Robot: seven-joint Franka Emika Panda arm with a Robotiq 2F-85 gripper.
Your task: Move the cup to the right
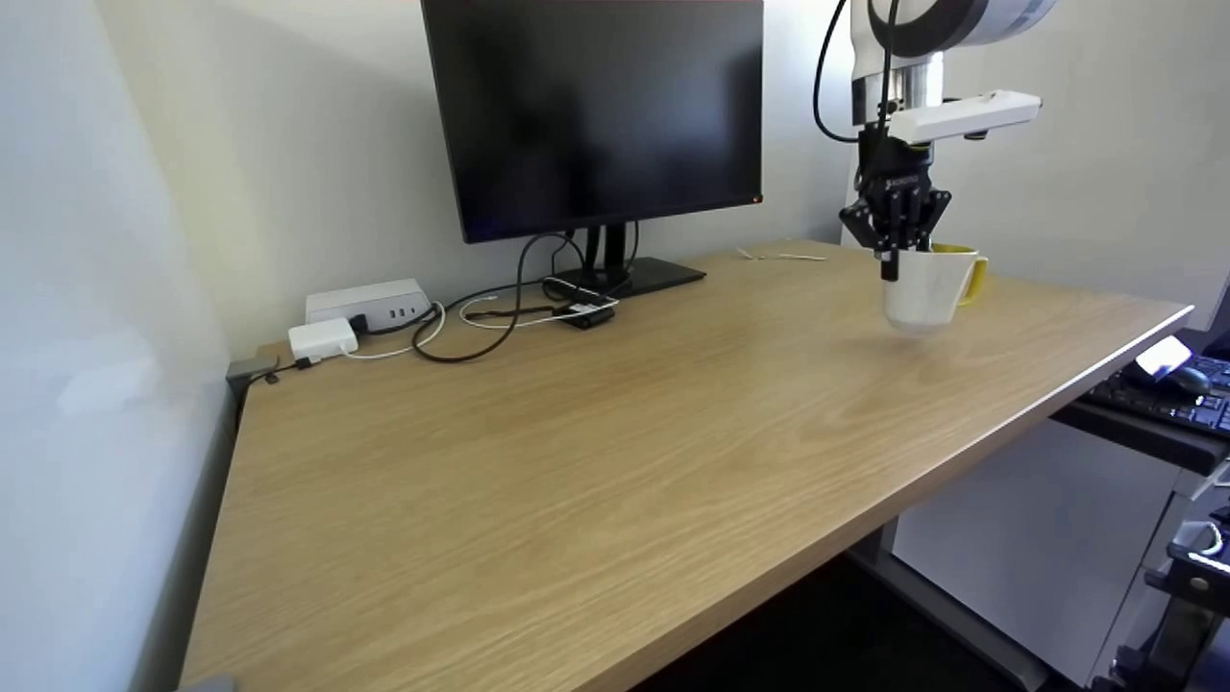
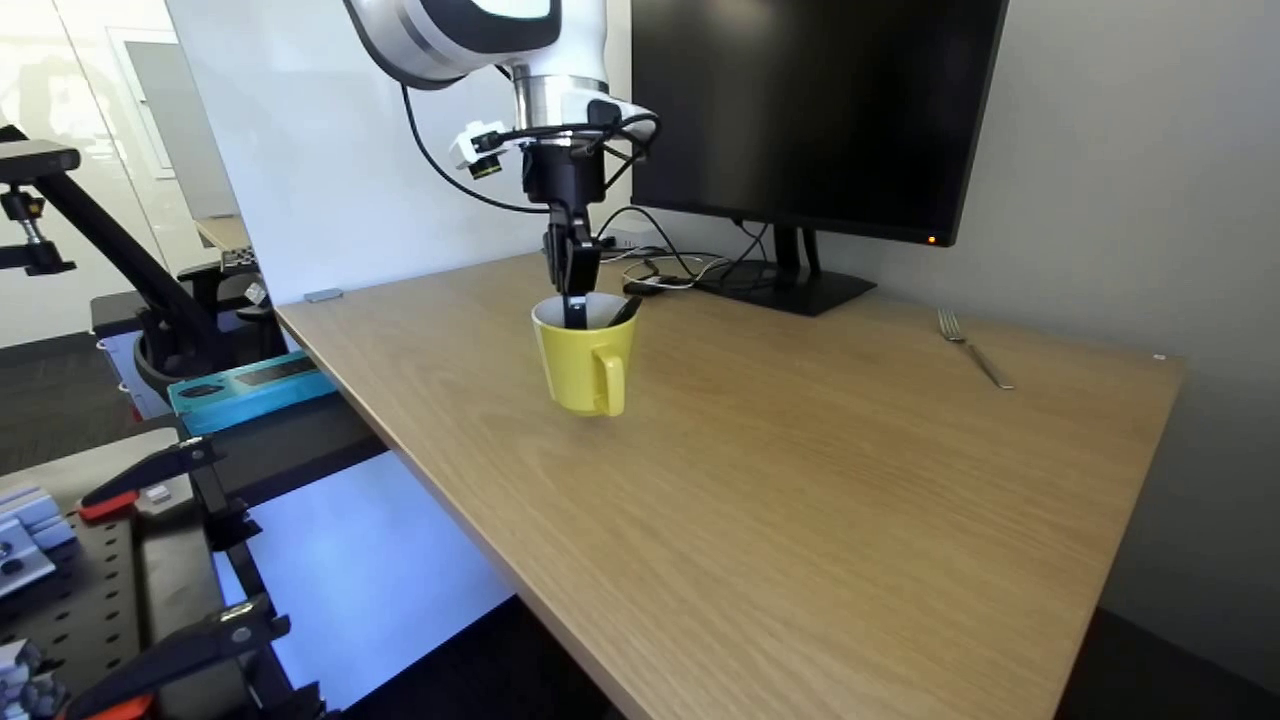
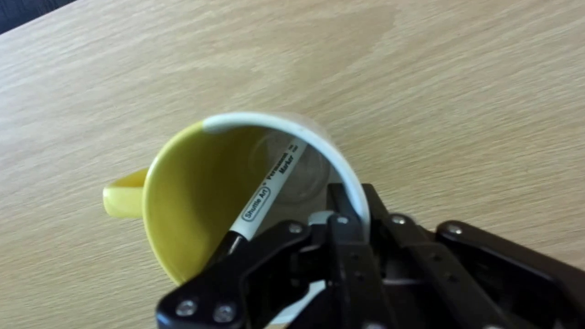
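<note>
In the wrist view the gripper [image 3: 358, 197] clamps the yellow-and-white mug [image 3: 205, 183] by its rim; body and handle [image 3: 123, 197] lie toward nine o'clock, seemingly clear of the wooden desk [image 2: 820, 470].

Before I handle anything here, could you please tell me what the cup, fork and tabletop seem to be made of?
The cup looks like glazed ceramic: its yellow side is smooth and glossy, though plastic is possible. The fork is probably polished metal, given its silvery-grey sheen. The tabletop has pale wood grain and a satin finish; real wood, veneer or laminate, I cannot tell.
</note>
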